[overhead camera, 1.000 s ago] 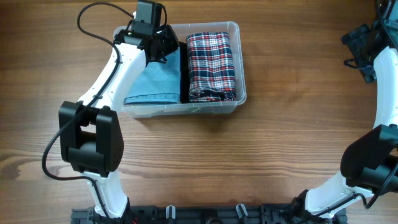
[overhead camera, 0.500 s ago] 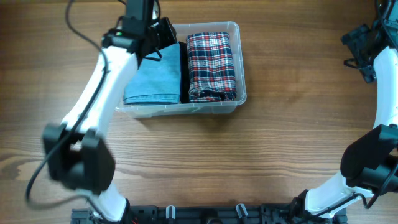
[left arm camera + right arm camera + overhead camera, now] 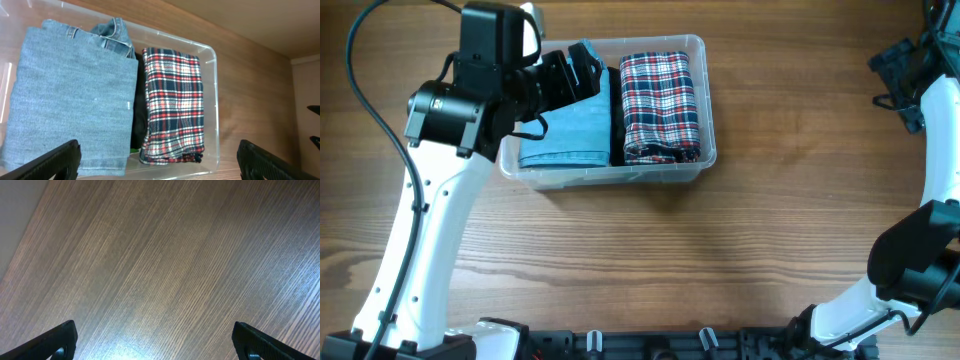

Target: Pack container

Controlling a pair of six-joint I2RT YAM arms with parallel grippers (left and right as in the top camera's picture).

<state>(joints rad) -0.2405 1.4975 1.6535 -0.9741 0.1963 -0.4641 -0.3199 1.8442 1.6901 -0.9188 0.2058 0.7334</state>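
The clear container [image 3: 707, 100] stands at the back of the table, left of centre. Folded blue jeans [image 3: 570, 130] lie in its left half and a folded plaid garment [image 3: 660, 105] in its right half, with a dark garment [image 3: 616, 120] squeezed between them. My left gripper [image 3: 572, 72] hovers open above the jeans' far end and holds nothing. In the left wrist view the jeans [image 3: 70, 100], plaid garment [image 3: 172, 105] and container wall [image 3: 214, 100] lie below the wide-open left gripper [image 3: 157, 160]. My right gripper [image 3: 902, 72] is open at the far right, over bare wood [image 3: 155, 340].
The wooden table [image 3: 720, 250] stretches in front of and to the right of the container. The left arm's body [image 3: 440, 200] reaches over the table's left side. A dark rail [image 3: 650, 345] runs along the near edge.
My left gripper has opened, let go of the jeans and lifted off them. The left arm has risen and swung toward the left. The right arm has not moved.
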